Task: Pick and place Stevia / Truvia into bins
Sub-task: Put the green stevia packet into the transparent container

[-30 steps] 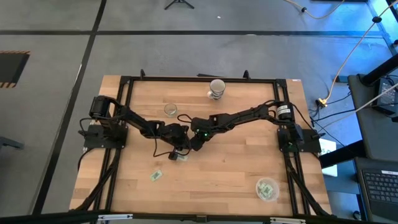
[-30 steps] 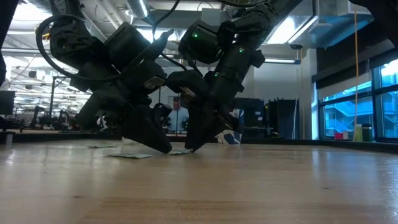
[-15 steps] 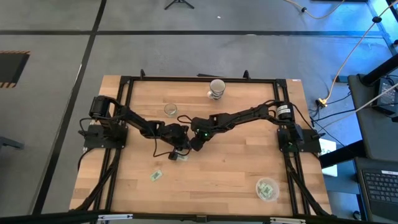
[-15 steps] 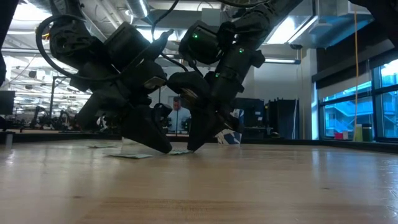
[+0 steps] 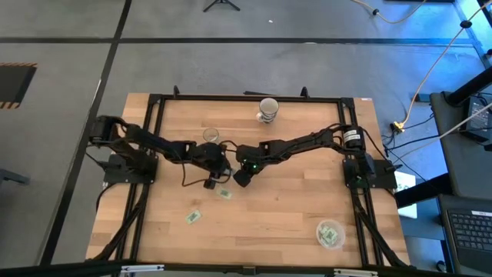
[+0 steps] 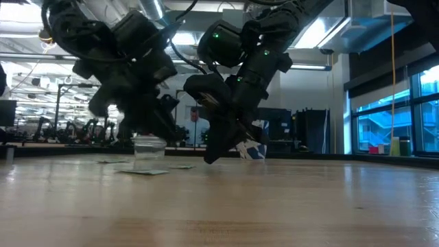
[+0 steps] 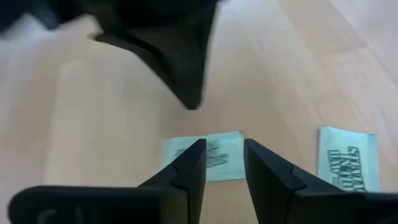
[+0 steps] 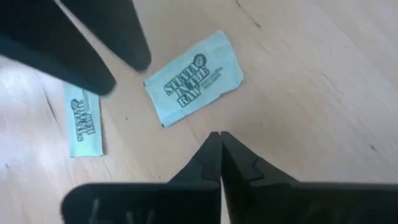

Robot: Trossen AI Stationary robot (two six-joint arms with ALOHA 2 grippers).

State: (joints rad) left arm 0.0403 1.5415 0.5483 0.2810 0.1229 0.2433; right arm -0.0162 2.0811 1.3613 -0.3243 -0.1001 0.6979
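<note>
Seen from above, both dark arms meet near the middle of the wooden tabletop (image 5: 307, 200), with one sachet (image 5: 224, 193) lying just below them, another sachet (image 5: 192, 217) toward the near left, and the clear bin (image 5: 330, 233) holding packets near the near right corner. The wrist views show the pincers up close: the left pincer (image 7: 222, 163) stands narrowly parted above a sachet (image 7: 208, 155), gripping nothing; the right pincer (image 8: 220, 158) is pressed closed and empty, two packets flat on the wood beyond it. Compared with a second ago, the left arm has pulled back and risen, uncovering a small clear cup (image 6: 149, 146).
</note>
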